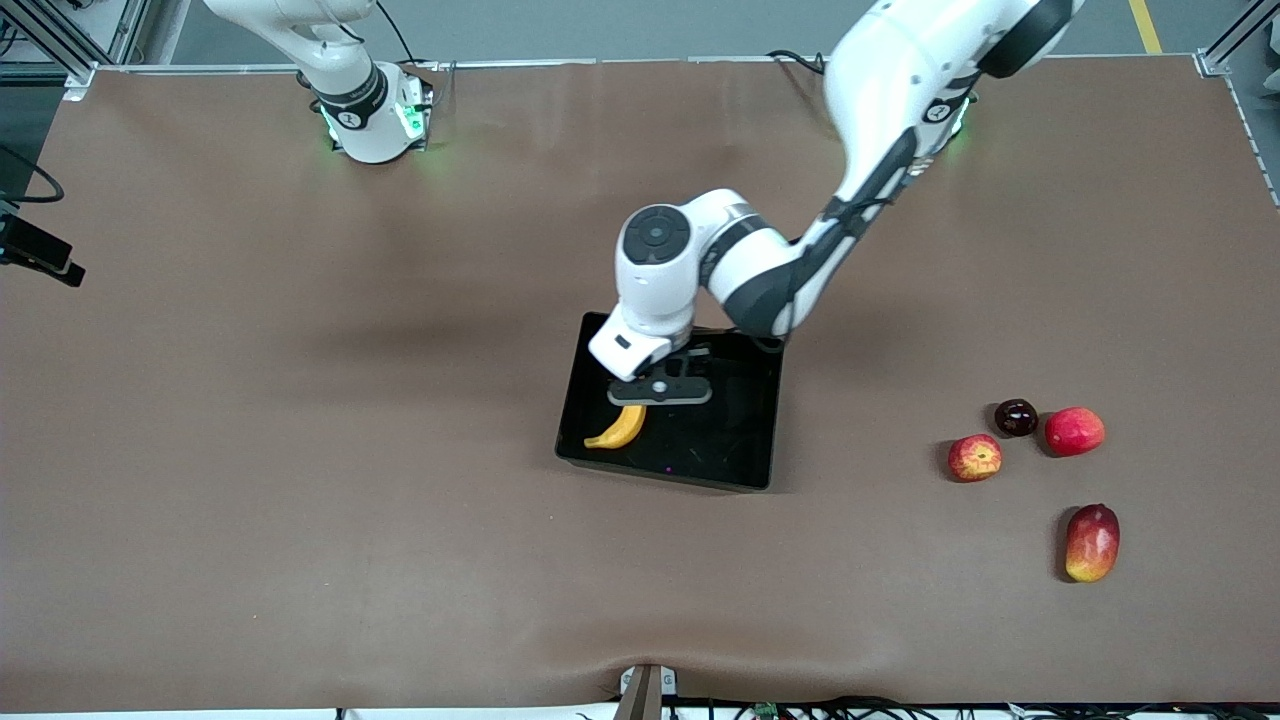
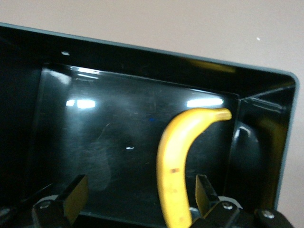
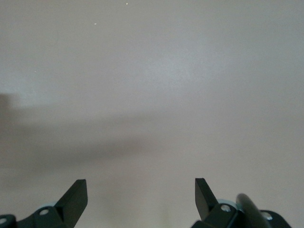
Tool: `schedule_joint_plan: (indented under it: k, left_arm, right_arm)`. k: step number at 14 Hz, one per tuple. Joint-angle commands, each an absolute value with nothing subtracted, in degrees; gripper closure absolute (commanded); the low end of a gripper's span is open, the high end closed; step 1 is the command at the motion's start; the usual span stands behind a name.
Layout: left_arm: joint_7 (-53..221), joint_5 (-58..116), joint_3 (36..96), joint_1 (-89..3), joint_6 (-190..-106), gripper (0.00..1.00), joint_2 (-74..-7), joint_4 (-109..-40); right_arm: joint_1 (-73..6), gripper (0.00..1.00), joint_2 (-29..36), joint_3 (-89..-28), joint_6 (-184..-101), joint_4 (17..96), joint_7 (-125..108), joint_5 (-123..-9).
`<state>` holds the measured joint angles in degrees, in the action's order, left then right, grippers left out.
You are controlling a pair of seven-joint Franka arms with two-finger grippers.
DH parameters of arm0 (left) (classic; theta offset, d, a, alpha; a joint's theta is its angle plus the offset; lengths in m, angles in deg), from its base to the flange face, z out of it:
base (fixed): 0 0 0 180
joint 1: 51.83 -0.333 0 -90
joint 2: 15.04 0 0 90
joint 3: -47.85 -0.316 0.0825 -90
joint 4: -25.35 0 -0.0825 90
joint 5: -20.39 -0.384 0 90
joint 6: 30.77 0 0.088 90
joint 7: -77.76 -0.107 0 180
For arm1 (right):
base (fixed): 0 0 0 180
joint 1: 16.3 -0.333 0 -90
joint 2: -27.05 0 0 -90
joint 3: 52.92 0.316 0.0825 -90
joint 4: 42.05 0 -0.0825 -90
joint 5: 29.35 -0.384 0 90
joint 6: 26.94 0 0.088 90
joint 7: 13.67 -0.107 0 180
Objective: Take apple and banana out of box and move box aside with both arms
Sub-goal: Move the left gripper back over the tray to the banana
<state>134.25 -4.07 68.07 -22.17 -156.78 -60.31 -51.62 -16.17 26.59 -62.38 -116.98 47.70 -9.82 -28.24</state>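
Note:
The black box (image 1: 768, 430) sits mid-table, and the yellow banana (image 1: 622, 428) lies in its corner nearest the front camera, toward the right arm's end. My left gripper (image 1: 648, 398) hangs low over that banana. In the left wrist view the banana (image 2: 176, 166) runs between the open fingers (image 2: 76, 195) without touching either, on the box floor (image 2: 109, 142). The small streaked apple (image 1: 975, 457) rests on the table toward the left arm's end. My right gripper (image 3: 141, 190) is open over bare table and holds nothing; it is partly cut off at the left edge of the front view.
Beside the apple lie a dark plum-like fruit (image 1: 1015, 417) and a round red fruit (image 1: 1074, 431). A larger oval mango (image 1: 1092, 542) lies nearer the front camera. The right arm's base (image 1: 375, 115) stands at the table's back edge.

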Motion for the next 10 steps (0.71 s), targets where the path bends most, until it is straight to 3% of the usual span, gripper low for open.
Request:
schedule_joint_plan:
  k: [1, 5, 10]
  left_arm:
    - [135.1, -5.3, 67.2, -21.3, -162.7, 0.00, -65.4, -49.4]
    - [138.0, -5.3, 62.1, -17.2, -165.2, 0.00, -68.5, -48.7]
    - [137.7, -5.5, 61.6, -16.3, -166.3, 0.00, -70.4, -48.8]
  right_arm:
    - [-15.1, 0.00, 25.3, -61.8, -116.7, 46.5, -9.4, -29.4]
    - [-15.3, 0.00, 24.2, -61.8, -116.7, 45.6, -9.2, -29.2]
    - [-14.7, 0.00, 22.1, -61.8, -117.9, 45.5, -9.5, -30.8]
